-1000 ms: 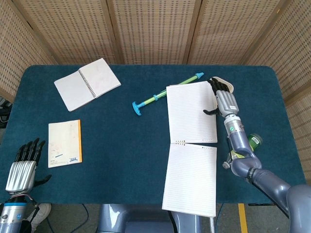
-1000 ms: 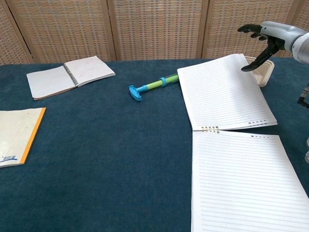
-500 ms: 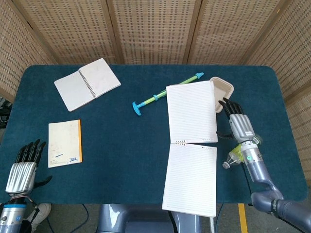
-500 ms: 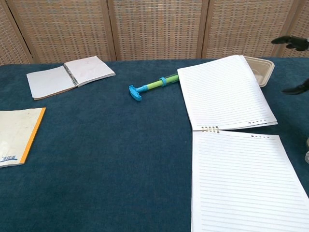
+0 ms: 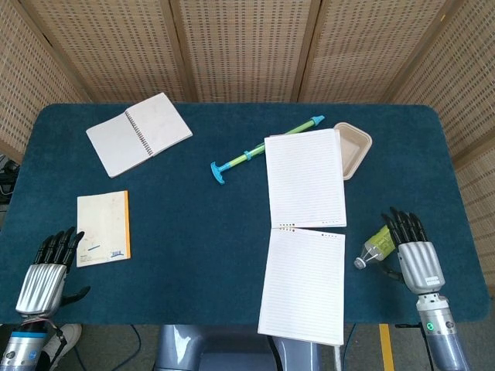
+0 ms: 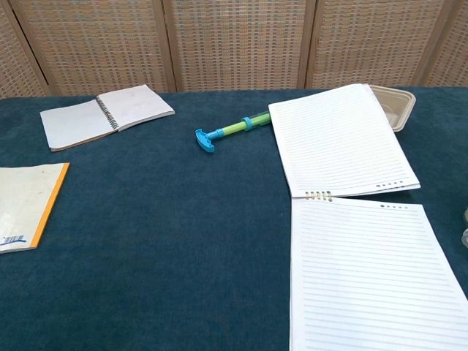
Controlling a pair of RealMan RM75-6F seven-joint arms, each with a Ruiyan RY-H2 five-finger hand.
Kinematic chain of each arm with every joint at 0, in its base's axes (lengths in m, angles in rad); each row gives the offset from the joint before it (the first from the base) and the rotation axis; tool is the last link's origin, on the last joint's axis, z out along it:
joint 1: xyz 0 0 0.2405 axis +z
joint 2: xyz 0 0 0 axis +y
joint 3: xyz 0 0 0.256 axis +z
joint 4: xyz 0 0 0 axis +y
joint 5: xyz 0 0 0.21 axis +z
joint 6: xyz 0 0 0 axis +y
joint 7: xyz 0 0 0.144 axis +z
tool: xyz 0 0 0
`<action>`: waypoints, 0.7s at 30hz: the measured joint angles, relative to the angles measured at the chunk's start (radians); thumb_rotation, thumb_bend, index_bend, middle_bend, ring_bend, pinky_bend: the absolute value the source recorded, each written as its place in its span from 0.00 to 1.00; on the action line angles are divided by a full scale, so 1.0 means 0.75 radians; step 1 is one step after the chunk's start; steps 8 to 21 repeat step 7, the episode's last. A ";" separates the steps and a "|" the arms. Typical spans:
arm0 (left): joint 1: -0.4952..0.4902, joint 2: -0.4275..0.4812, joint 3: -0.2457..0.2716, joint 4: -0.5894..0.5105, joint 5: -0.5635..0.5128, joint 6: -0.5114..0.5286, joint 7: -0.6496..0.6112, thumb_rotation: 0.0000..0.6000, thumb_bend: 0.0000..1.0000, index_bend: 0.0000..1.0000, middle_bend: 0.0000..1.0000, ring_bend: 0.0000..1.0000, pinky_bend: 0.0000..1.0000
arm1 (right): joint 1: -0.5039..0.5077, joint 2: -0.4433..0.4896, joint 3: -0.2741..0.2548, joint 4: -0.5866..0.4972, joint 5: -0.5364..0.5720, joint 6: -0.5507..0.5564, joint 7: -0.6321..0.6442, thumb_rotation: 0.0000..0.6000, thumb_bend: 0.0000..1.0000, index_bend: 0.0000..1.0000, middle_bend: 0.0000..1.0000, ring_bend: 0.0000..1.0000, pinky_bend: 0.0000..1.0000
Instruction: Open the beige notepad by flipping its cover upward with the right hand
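The right hand [image 5: 418,259], fingers apart and empty, has drawn back from the opened notepad [image 5: 305,232] toward the bench [image 5: 216,232] edge beside the bottle [image 5: 375,247].

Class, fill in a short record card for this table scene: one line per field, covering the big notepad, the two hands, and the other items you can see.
notepad: large lined notepad, lying open and flat, cover flipped up away from the robot
right hand: near the table's front right edge, holding nothing, fingers extended
left hand: at the front left edge, holding nothing
beside right hand: small bottle lying on its side
other items: open spiral notebook, closed orange-spined booklet, green-blue pen-like tool, beige tray
surface: blue table cloth
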 measured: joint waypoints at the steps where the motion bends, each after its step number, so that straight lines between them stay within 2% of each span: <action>1: 0.002 0.001 0.002 0.000 0.007 0.006 0.000 1.00 0.02 0.00 0.00 0.00 0.05 | -0.019 -0.004 -0.012 -0.003 -0.025 0.024 -0.024 1.00 0.31 0.00 0.00 0.00 0.00; 7: 0.015 0.007 0.010 -0.014 0.040 0.036 0.003 1.00 0.02 0.00 0.00 0.00 0.05 | -0.073 -0.013 -0.051 -0.025 -0.111 0.073 -0.070 1.00 0.31 0.00 0.00 0.00 0.00; 21: 0.015 0.007 0.010 -0.014 0.040 0.036 0.003 1.00 0.02 0.00 0.00 0.00 0.05 | -0.073 -0.013 -0.051 -0.025 -0.111 0.073 -0.070 1.00 0.31 0.00 0.00 0.00 0.00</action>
